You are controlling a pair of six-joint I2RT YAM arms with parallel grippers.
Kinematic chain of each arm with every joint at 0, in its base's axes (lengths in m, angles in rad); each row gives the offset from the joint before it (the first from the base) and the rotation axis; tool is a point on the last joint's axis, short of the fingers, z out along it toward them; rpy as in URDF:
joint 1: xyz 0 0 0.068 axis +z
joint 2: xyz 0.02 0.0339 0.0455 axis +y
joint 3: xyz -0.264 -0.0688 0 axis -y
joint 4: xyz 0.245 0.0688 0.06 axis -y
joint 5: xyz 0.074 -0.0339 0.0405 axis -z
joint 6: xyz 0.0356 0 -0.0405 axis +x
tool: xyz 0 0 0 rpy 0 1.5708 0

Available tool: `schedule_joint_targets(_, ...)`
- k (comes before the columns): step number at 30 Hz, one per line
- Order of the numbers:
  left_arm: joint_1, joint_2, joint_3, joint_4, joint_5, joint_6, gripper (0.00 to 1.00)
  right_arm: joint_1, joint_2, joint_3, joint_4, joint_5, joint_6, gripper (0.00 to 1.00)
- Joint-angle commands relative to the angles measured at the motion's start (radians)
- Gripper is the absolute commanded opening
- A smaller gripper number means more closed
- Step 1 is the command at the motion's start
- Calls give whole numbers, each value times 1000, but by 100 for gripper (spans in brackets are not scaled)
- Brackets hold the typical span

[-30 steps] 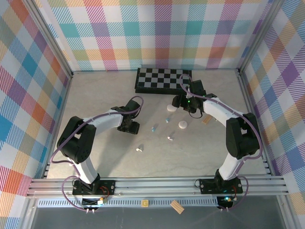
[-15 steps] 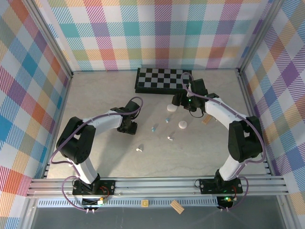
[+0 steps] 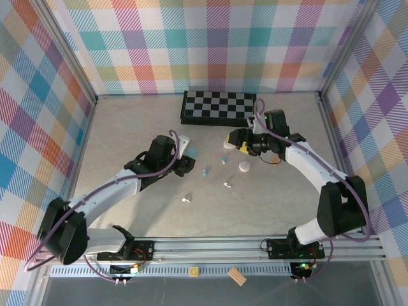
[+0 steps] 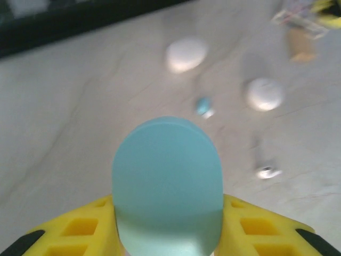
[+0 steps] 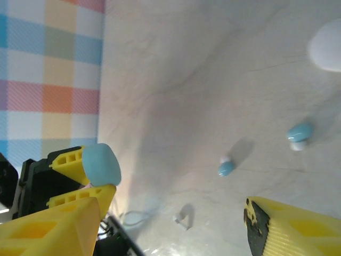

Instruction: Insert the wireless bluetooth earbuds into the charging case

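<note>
My left gripper (image 3: pixel 185 153) is shut on a light blue charging case (image 3: pixel 190 152), held off the table; in the left wrist view the case (image 4: pixel 168 181) stands between the yellow fingers (image 4: pixel 69 232). On the table lie two light blue earbuds (image 3: pixel 206 172) (image 3: pixel 223 160) and two white earbuds (image 3: pixel 228 185) (image 3: pixel 186 199). My right gripper (image 3: pixel 234 141) is open and holds nothing. It hangs above the table right of the blue case, and the right wrist view looks past its fingers (image 5: pixel 58 229) at that case (image 5: pixel 101 162) and one white earbud (image 5: pixel 181 218).
A white case (image 3: pixel 245 167) lies by the earbuds, another (image 3: pixel 226 145) right under the right gripper. A folded chessboard (image 3: pixel 217 107) sits at the back. A small wooden block (image 4: pixel 301 48) lies to the right. Checked walls close in three sides.
The left gripper has closed on the blue case, then lifted it up and to the right. The right gripper has swung to face left, still open.
</note>
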State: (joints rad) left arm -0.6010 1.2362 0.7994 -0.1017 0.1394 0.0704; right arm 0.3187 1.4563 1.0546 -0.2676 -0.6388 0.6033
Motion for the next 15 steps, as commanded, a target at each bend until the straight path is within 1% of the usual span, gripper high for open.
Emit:
schedule_joint_targets(1,-10,-48,-54,177,200,160,36,34,-46,5,-6,-101,25,71)
schedule_joint_targets(2,-14,-52,-55,188,227,182,36,46,-48,7,-4,-115,20,71)
schedule_joint_targets(4,-24,-51,-52,195,242,206,35,71,-51,19,-17,-128,7,72)
schedule_joint_targets(9,-60,-50,-41,209,236,269,35,135,-42,64,-49,-130,8,71)
schedule_joint_targets(15,-73,-48,-39,236,229,285,36,214,-7,96,-52,-120,23,70)
